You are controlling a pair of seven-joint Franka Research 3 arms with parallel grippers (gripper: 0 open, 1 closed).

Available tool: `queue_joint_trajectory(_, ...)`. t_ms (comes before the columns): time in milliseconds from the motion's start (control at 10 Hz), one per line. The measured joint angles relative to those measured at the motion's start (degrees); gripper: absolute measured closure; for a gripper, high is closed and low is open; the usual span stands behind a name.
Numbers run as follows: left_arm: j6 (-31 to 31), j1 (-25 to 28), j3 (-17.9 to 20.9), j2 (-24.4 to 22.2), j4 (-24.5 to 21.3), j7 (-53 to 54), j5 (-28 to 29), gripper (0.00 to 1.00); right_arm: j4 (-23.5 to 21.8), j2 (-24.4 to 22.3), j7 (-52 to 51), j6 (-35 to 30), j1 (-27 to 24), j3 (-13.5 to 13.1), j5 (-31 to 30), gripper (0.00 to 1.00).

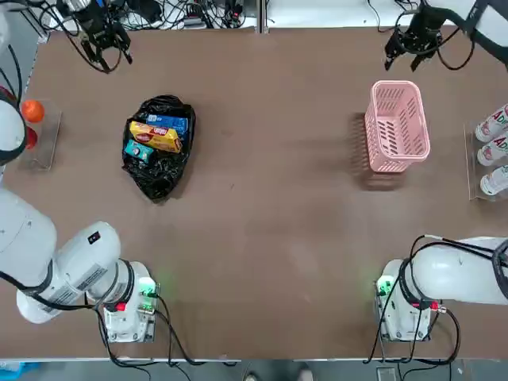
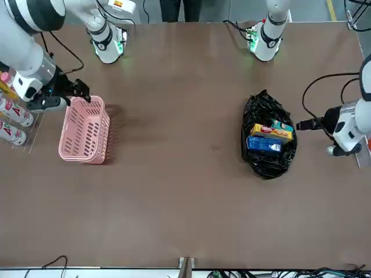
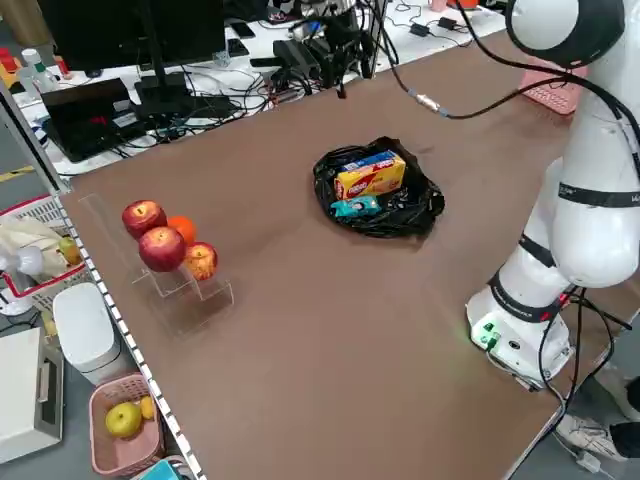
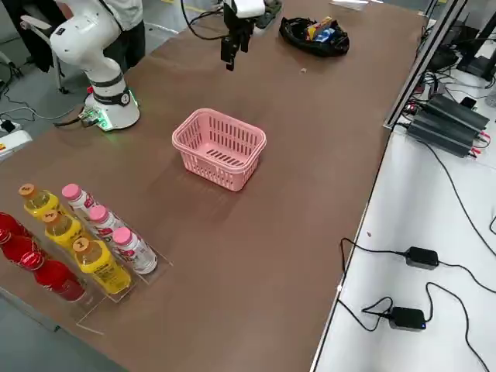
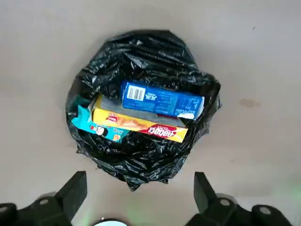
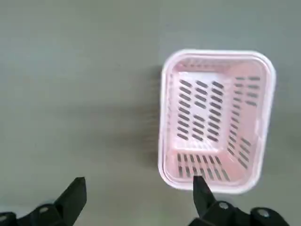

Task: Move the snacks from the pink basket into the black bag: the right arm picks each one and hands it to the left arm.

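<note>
The black bag lies open on the left half of the table with all three snacks in it. They are a blue cookie pack, a yellow-orange pack and a small teal box. My left gripper hangs high above the bag, open and holding nothing, and in the top view the left gripper shows toward the far edge. The pink basket stands on the right half of the table with nothing inside. High above and just beyond the basket, my right gripper is open and holds nothing.
A clear stand with red and orange fruit sits at the table's left edge. White bottles lie in a rack at the right edge. Cables run along the far edge. Both arm bases stand at the near edge.
</note>
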Motion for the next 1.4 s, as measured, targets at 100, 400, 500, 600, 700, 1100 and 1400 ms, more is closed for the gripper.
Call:
queue_joint_trajectory(100, -0.1, 0.0, 0.0, -1.7, 0.7, 0.0, 1.4, 0.0, -0.4, -1.0, 0.9, -1.1, -1.6, 0.0, -1.1, 0.0)
queue_joint_trajectory(400, -6.2, -6.7, 7.8, -7.3, 4.4, 0.1, 2.4, 0.0, -3.1, -2.4, 1.0, -1.3, -8.7, -0.1, -2.3, 0.0)
queue_joint_trajectory(500, -7.7, -12.1, 13.8, -9.3, 5.5, 0.6, 2.4, 0.0, -3.1, -2.4, 1.0, -1.6, -10.6, -0.1, -2.3, 0.0)
queue_joint_trajectory(600, -8.5, -16.1, 17.6, -11.1, 6.4, 0.8, 2.4, 0.0, -2.4, -2.7, 0.9, -3.1, -11.8, -0.1, -2.4, 0.0)
queue_joint_trajectory(700, -8.9, -19.1, 19.6, -12.3, 7.3, 0.9, 2.4, 0.0, 0.3, -3.0, 0.9, -6.2, -12.2, -0.1, -2.5, 0.0)
queue_joint_trajectory(1100, -9.5, -29.8, 26.2, -14.8, 11.0, 1.4, 2.4, 0.0, 12.5, -4.0, 0.1, -12.6, -12.1, 0.8, -3.4, 0.0)
queue_joint_trajectory(1400, -10.1, -30.9, 26.2, -15.0, 12.5, 1.7, 2.4, 0.0, 16.4, -2.7, -3.4, -13.2, -12.1, 0.9, -3.7, 0.0)
